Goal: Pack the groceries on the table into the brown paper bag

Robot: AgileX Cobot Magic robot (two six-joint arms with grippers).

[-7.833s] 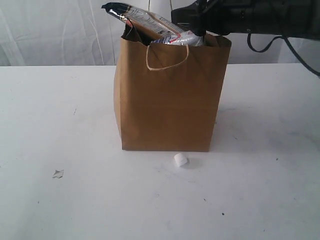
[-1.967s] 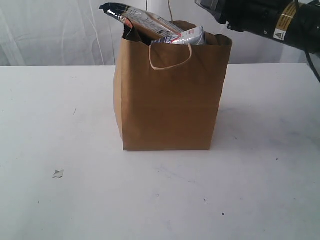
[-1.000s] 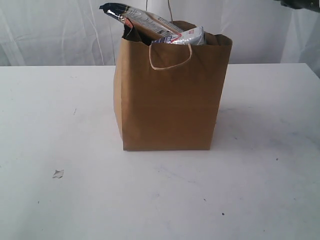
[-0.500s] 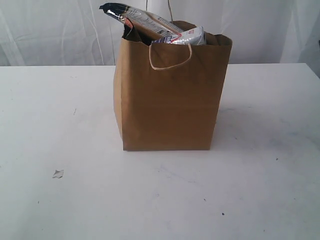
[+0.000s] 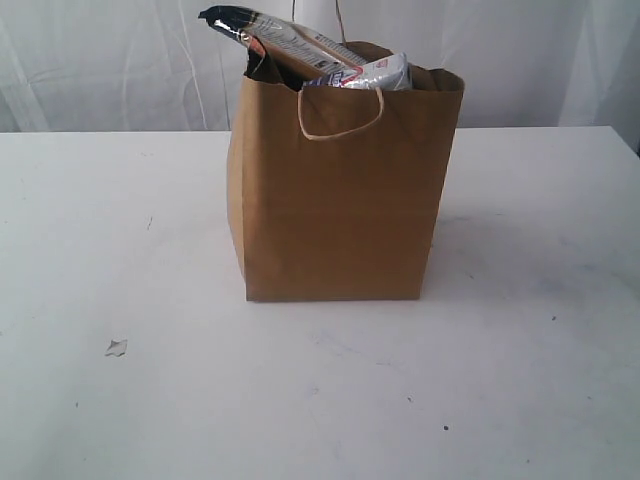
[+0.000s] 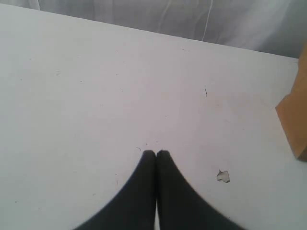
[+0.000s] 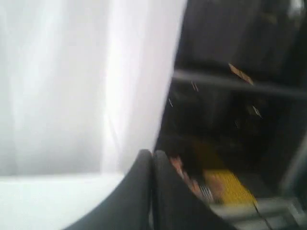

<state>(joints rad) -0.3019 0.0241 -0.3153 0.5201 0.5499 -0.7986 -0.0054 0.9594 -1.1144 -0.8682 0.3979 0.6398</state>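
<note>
The brown paper bag [image 5: 340, 190] stands upright in the middle of the table [image 5: 120, 230], its cream cord handle hanging over the front. The long dark-topped packet [image 5: 285, 38] sticks out of its top, leaning left, with a silvery wrapped item [image 5: 372, 72] beside it. No other groceries show on the tabletop. Neither arm appears in the exterior view. My left gripper [image 6: 156, 152] is shut and empty above bare table, with a corner of the bag [image 6: 295, 120] off to one side. My right gripper [image 7: 152, 152] is shut and empty, pointing past the table edge at a curtain.
A small torn scrap [image 5: 116, 347] lies on the table at front left, also seen as a scrap [image 6: 223, 176] near the left gripper. White curtains [image 5: 120, 60] hang behind the table. Dark blurred equipment [image 7: 240, 96] fills the right wrist view beyond the curtain.
The marshmallow that lay in front of the bag is gone from the table. The right arm, earlier above the bag's top right, has withdrawn out of the exterior view.
</note>
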